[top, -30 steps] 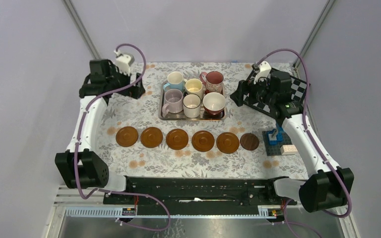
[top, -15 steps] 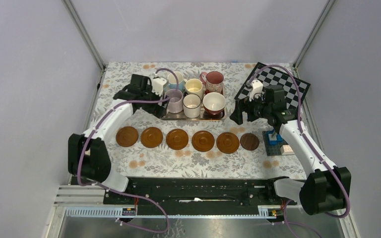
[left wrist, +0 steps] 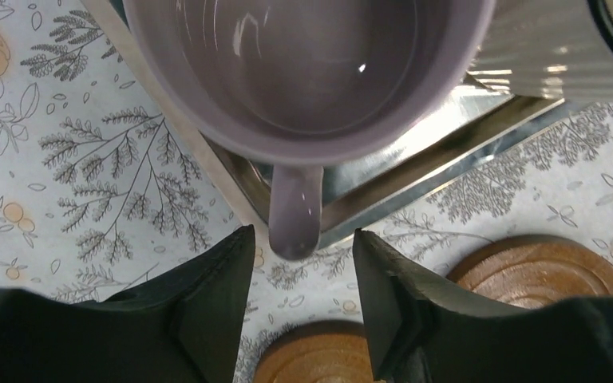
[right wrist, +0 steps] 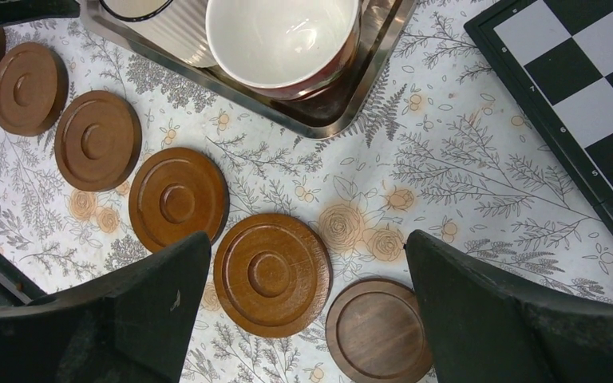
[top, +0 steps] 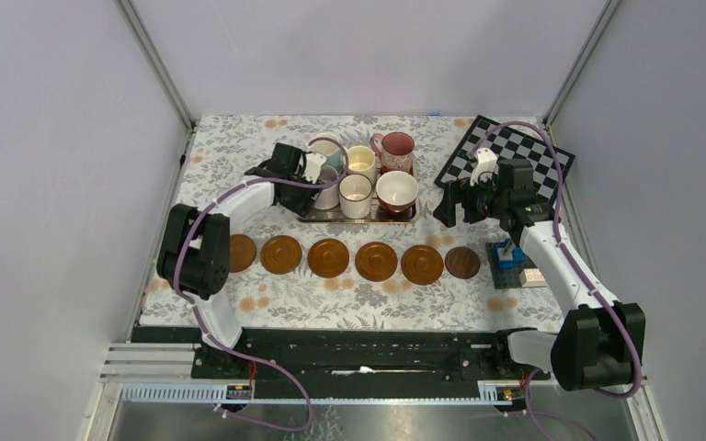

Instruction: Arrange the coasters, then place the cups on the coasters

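Straddling the handle [left wrist: 295, 211] of the lilac mug [left wrist: 311, 72], the left gripper [left wrist: 300, 263] stands partly open: one finger sits on each side of the handle, with a sliver of flowered tablecloth [left wrist: 88, 159] showing in each gap, so nothing is gripped. The mug stands in the near left corner of the silver tray [left wrist: 415, 171], its handle reaching out over the tray's rim toward the fingers. Just beyond the fingertips, two brown coasters [left wrist: 539, 271] lie flat on the cloth.

The right gripper [right wrist: 307, 239] is spread wide and holds nothing. It hangs over the right end of the coaster row, with one brown disc below the gap between its fingers and the dark coaster [right wrist: 377, 329] just beside that disc. Farther out in the right wrist view, the dark red cup [right wrist: 283, 40] with its white inside stands in the tray's near right corner, next to a ribbed cream cup [right wrist: 175, 32]. A chessboard [right wrist: 575, 88] lies off to the side.

From above, all six coasters lie in a single row in front of the tray, near one another; the leftmost is partly hidden by the left arm. All six cups are on the tray, none on a coaster. Blue bricks [top: 510, 253] sit just right of the dark coaster.
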`<state>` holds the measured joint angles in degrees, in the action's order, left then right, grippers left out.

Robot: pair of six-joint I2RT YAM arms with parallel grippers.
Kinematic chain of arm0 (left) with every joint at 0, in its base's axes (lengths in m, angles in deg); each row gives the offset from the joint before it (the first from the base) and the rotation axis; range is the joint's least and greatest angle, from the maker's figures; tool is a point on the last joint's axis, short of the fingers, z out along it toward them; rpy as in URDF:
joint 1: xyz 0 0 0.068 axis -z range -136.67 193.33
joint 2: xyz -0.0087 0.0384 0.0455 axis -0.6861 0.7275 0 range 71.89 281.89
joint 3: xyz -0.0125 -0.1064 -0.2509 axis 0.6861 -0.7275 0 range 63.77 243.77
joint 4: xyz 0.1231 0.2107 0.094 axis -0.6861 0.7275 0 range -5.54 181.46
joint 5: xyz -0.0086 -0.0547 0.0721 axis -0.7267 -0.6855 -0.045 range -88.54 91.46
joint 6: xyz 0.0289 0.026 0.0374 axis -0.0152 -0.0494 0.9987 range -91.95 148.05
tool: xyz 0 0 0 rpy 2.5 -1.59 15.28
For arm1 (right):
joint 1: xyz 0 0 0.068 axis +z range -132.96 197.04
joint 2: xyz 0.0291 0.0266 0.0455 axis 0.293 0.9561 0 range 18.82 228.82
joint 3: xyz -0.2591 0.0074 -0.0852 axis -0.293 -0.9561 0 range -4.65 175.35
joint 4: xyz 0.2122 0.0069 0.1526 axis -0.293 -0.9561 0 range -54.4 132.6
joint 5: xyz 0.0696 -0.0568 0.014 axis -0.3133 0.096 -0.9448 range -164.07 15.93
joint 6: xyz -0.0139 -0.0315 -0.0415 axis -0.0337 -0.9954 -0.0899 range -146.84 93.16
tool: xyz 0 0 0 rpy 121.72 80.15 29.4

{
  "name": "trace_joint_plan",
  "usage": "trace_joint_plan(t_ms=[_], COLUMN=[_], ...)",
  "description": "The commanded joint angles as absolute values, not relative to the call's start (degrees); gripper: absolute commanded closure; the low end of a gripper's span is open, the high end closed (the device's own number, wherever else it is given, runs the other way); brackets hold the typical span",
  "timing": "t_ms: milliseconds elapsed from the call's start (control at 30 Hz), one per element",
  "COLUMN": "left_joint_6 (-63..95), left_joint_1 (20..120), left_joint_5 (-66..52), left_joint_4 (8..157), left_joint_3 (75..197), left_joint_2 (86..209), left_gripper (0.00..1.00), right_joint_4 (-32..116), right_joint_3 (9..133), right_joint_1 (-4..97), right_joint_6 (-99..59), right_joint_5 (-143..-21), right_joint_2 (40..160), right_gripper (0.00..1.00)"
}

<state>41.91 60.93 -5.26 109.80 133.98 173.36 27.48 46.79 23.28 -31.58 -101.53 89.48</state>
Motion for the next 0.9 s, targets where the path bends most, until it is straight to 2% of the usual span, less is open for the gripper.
trace_joint_plan(t_ms=[0, 200, 500, 867], left_joint_6=[39.91, 38.83, 38.74, 37.14], left_joint_1=[61.25, 61.52, 61.61, 61.61], left_joint_5=[-4.52, -5.01, -4.16, -4.7], left_joint_4=[104.16, 101.09, 97.91, 98.98], left_joint_3=[137.3, 137.79, 136.76, 138.38], left_joint_2=[175.36, 177.89, 179.75, 180.84], left_gripper=[0.47, 0.53, 0.66, 0.91], right_joint_4=[30.01, 30.15, 30.54, 30.6], right_joint_3=[46.43, 46.42, 45.98, 45.8], right_joint_1=[22.93, 22.75, 22.68, 22.57], right_joint_6=[-31.32, -31.32, -31.53, -31.75], right_joint_5=[-100.36, -100.36, -99.88, -99.69], right_joint_2=[88.77, 89.13, 89.29, 89.41], right_gripper=[0.0, 0.01, 0.0, 0.0])
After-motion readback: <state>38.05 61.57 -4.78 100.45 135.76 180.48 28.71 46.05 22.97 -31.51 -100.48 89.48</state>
